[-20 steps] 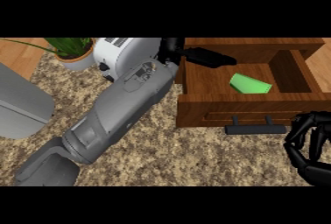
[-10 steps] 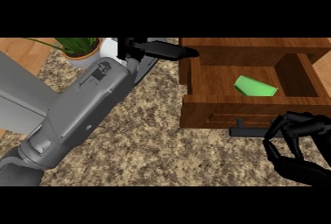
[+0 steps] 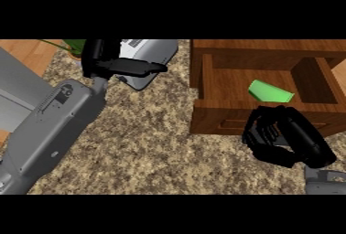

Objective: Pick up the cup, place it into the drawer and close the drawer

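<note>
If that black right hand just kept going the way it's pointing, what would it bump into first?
Most likely the drawer's wooden front. The right hand sits right before it, fingers curled toward the panel, covering where the handle would be. The green cup lies beyond, inside the drawer. Depth is uncertain.

The scene is lit evenly and fairly dimly, with no single light source to be made out. No hard cast shadows are seen on the speckled counter [image 3: 155, 151]. The inside of the wooden drawer [image 3: 229, 82] is shaded darker along its walls, while the green cup [image 3: 270, 92] is rendered bright and flat. A soft pale sheen is shown on the grey left forearm [image 3: 54, 123]. The black right hand [image 3: 287, 141] is left almost without detail. No edge distortion is noticeable.
</note>
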You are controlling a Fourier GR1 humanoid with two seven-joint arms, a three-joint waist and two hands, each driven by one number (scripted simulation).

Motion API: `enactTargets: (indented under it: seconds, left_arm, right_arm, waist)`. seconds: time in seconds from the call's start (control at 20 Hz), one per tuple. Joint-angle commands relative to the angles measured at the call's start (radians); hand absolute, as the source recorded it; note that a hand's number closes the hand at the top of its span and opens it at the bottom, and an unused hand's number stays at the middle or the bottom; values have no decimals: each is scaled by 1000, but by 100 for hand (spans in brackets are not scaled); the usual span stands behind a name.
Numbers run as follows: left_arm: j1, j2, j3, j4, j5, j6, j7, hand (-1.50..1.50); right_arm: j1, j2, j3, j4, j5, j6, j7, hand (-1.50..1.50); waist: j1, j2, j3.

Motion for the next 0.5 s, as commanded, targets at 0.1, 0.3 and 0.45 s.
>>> enactTargets:
  seconds: [0.1,0.3,0.45]
  left_arm:
    - [167,69,37,-122,23,-56,-26,-150]
    - [241,124,70,-178,28,-96,-24,-150]
    - [311,176,119,-237,45,-138,-7,-150]
  right_arm:
    - [-91,-15,113,236,265,-114,-56,150]
    - [-213,51,159,468,383,-225,-84,150]
    - [-289,96,146,639,411,-286,-117,150]
  waist:
    - [13,4,0]
    - [13,7,1]
    - [-2,6,1]
